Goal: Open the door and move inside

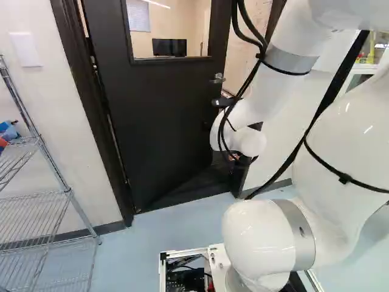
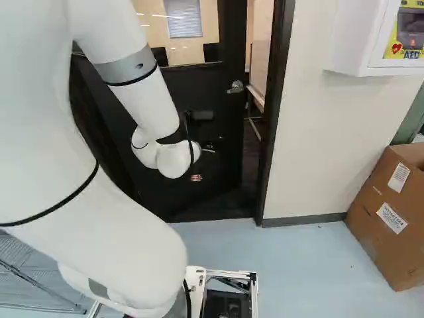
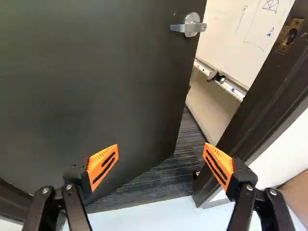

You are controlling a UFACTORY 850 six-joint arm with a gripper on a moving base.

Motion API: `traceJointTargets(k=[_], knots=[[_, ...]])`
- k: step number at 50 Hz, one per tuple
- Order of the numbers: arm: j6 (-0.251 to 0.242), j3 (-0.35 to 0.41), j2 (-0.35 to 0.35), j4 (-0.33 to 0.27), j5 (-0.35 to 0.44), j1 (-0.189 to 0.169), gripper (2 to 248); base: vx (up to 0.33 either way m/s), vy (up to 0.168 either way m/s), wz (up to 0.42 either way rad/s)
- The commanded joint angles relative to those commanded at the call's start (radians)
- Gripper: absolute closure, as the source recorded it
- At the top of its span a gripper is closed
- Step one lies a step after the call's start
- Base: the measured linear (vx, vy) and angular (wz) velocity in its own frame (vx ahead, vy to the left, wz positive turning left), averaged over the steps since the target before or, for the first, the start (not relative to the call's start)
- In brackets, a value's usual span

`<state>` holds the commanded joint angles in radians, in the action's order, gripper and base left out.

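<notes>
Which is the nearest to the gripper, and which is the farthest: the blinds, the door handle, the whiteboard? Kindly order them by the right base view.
1. Door handle: on the near side of the door.
2. Whiteboard: beyond the opening, right of the handle.
3. Blinds: on the far wall, seen through the door's window.

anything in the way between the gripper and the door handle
Nothing visible: the wrist view shows no object between the gripper, its jaws apart, and the door handle. Going inside is another matter: the partly open door itself covers much of the way in, leaving a gap between its handle edge and the door frame.
</notes>
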<state>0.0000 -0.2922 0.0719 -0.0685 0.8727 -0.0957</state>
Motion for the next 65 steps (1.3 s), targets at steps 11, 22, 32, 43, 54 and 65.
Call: traceJointTargets(k=[11, 22, 32, 43, 54, 65], knots=[[0.000, 0.000, 0.000, 0.000, 0.000, 0.000, 3, 0.087, 0.105, -0.017], [0.000, 0.000, 0.000, 0.000, 0.000, 0.000, 3, 0.104, 0.114, -0.015], [0.000, 0.000, 0.000, 0.000, 0.000, 0.000, 3, 0.131, 0.106, -0.083], [0.000, 0.000, 0.000, 0.000, 0.000, 0.000, 3, 0.137, 0.050, -0.186], [0.000, 0.000, 0.000, 0.000, 0.000, 0.000, 3, 0.133, 0.027, -0.186], [0.000, 0.000, 0.000, 0.000, 0.000, 0.000, 3, 0.117, 0.042, -0.099]])
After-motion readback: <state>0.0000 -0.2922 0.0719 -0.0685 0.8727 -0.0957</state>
